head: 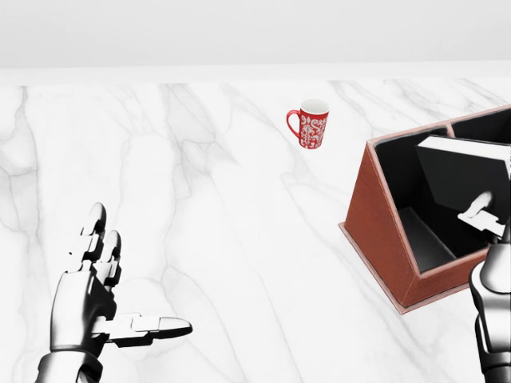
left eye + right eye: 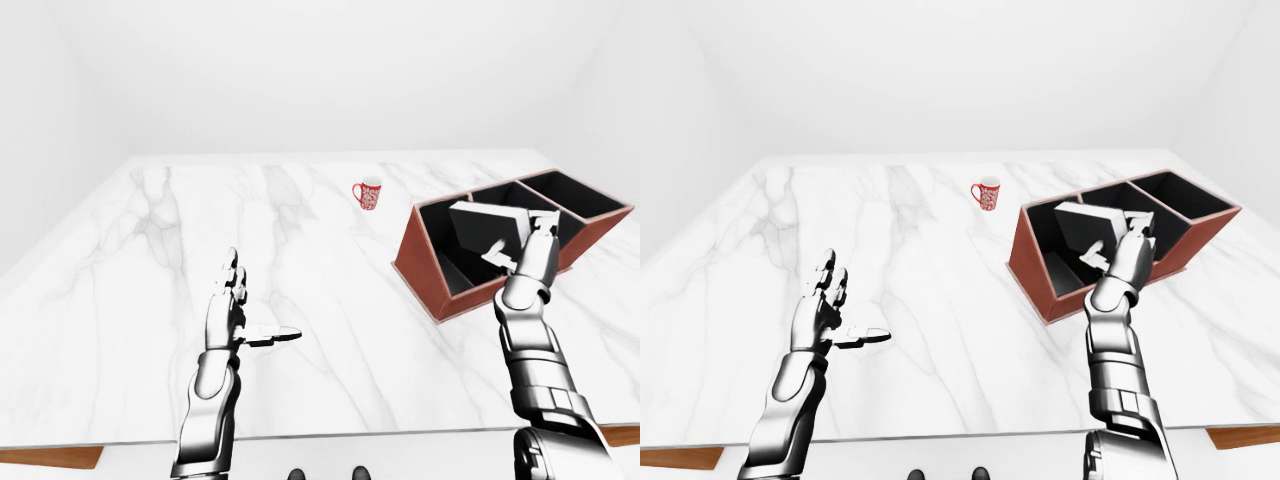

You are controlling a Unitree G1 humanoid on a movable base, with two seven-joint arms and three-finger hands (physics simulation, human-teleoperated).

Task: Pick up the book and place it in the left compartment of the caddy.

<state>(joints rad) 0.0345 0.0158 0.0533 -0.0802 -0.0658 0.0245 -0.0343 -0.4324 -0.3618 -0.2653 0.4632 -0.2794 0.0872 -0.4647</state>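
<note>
**A:** Where's the flat dark book with the pale page edge?

**B:** Tilted in the leftmost bay of the reddish-brown, black-lined three-bay caddy, as the left-eye view has it. One corner is down inside and the upper edge leans toward the divider. It isn't lying flat yet.

**A:** And the right hand?

**B:** Up against the book's right side, over the caddy's near wall. The thumb shows on the cover and the other fingers reach behind the top edge, so I read that as a grip on the book (contact along the far side is hidden). I'd judge the tilt comes from feeding it in corner-first so it clears the rim.

**A:** What else is in the caddy?

**B:** The middle and right bays look empty. Only the book sits in the left one.

**A:** The left hand?

**B:** Spread wide and holding nothing. It hovers above the white marble tabletop, well apart from the caddy, probably just parked out of the way.

**A:** Anything nearby?

**B:** A red patterned mug with a white interior stands upright beyond the caddy's left corner, apart from it.
</note>
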